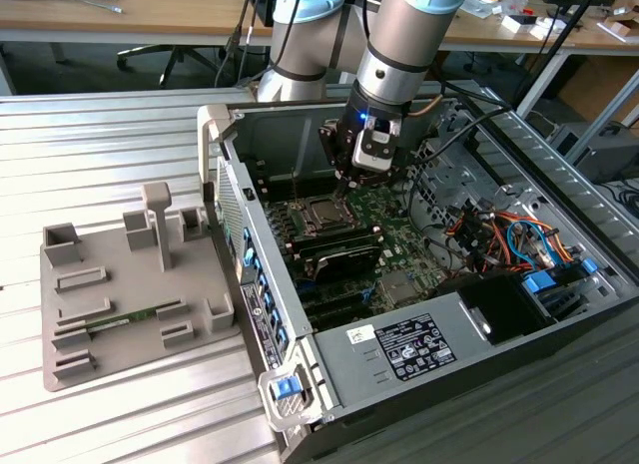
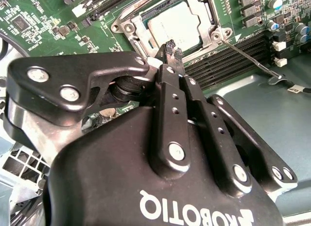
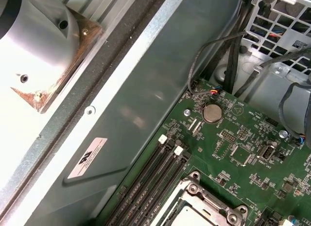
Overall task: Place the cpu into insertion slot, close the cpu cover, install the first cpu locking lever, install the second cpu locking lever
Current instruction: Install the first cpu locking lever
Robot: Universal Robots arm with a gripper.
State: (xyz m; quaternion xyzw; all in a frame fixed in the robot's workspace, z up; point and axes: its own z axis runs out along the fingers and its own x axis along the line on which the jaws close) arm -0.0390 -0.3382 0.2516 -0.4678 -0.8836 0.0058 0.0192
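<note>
My black fingers (image 2: 172,49) are together, nothing betw. them, tips right at the edge of the thin silvery square metal cpu cover (image 2: 130,27). The cover lies flat. Through its cut-out I see the small flat silvery-grey square cpu (image 2: 176,24), seated level inside the frame on the green motherboard (image 2: 43,22). It has a dull, clean top w/ a faint sheen. A thin metal wire lever (image 2: 250,58) sticks out from the cover's corner across the long black memory slots (image 2: 233,53). Further out, the open black and grey computer case (image 1: 419,344) sits on the ribbed metal bench (image 1: 100,135), w/ a grey plastic parts tray (image 1: 120,314) on the exterior view's left.
</note>
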